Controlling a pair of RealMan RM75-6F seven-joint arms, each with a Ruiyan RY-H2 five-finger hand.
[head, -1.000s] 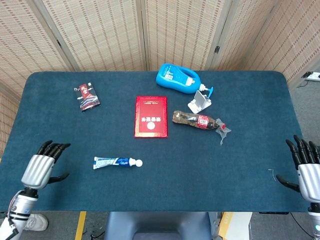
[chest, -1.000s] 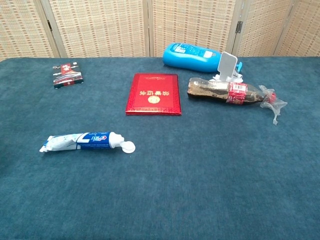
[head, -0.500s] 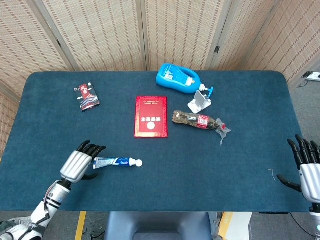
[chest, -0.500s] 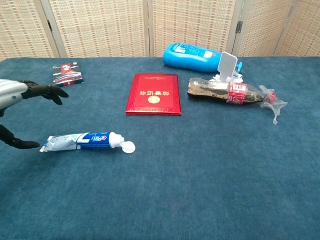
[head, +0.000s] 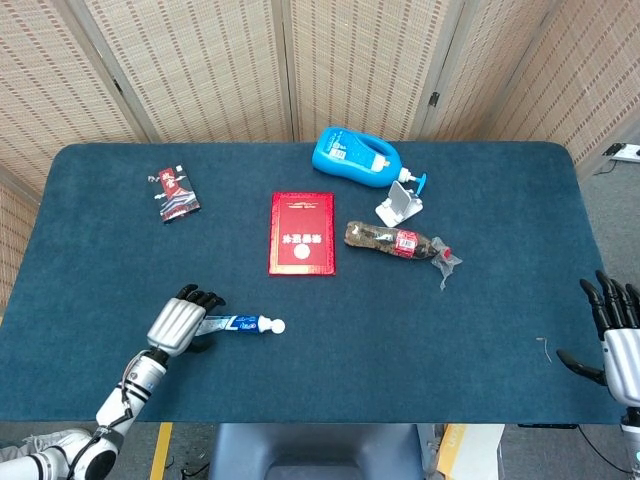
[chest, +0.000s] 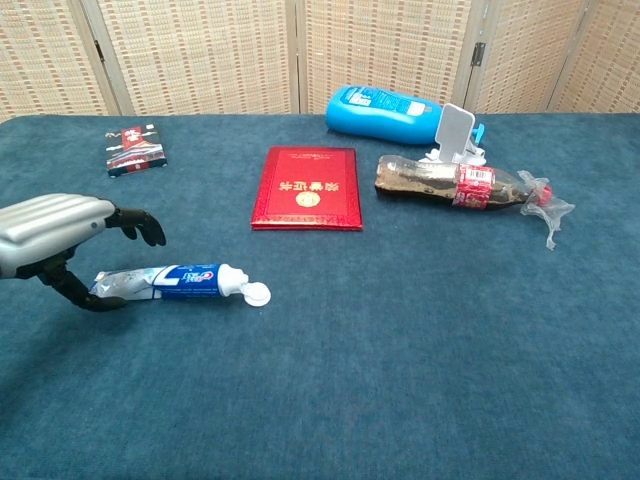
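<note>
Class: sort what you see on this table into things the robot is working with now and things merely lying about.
Working with now: left hand, reaching for toothpaste tube.

Lying about: red booklet, blue bottle, cola bottle, white stand, small packet; right hand idle.

A red booklet (head: 302, 233) is lying flat mid-table before me; a blue pump bottle (head: 356, 156) is resting behind it; a phone stand (head: 400, 203) and cola bottle (head: 395, 241) are sitting nearby; a card pack (head: 174, 194) is lying far left.

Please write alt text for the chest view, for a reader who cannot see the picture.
The robot's left hand reaches over the flat end of a toothpaste tube lying on a blue table, fingers apart, not gripping it. Farther back lie a red booklet, a small card pack, a blue pump bottle and a cola bottle.
</note>
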